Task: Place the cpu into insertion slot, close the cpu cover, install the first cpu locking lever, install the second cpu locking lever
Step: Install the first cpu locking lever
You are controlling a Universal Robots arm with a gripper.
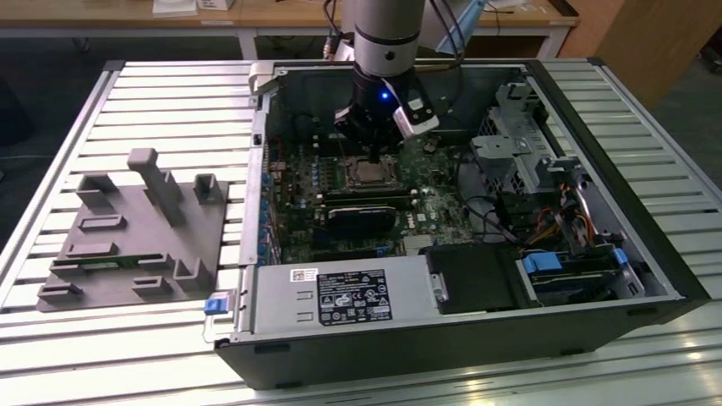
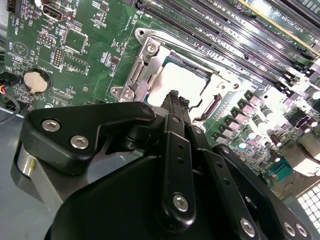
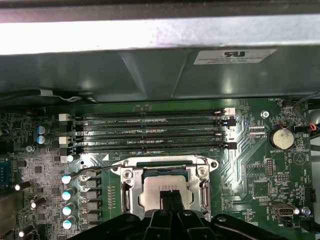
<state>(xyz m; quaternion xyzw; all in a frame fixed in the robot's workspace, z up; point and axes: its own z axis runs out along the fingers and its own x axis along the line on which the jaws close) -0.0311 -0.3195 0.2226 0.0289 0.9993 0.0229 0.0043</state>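
Directly under the end effector, whose fingertips are pressed together around nothing, the cpu lies in the insertion slot, the silver cpu cover flat around it.

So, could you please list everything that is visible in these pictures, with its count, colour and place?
table: one, silvery, slatted, under everything
computer case: one, black, lying open on the table
fixture block: one, grey, on the table, at the exterior view's left of the case
motherboard: one, green, inside the case
power supply: one, silver, in the case, at its near side in the exterior view
memory slots: eight, black, on the motherboard
coin battery: one, silver, on the motherboard
cpu cover: one, silver, beside the memory slots
cpu: one, pale silvery, in the cover's window
arm: one, grey, above the case
gripper: one, black, shut, fingertips at the cpu's top
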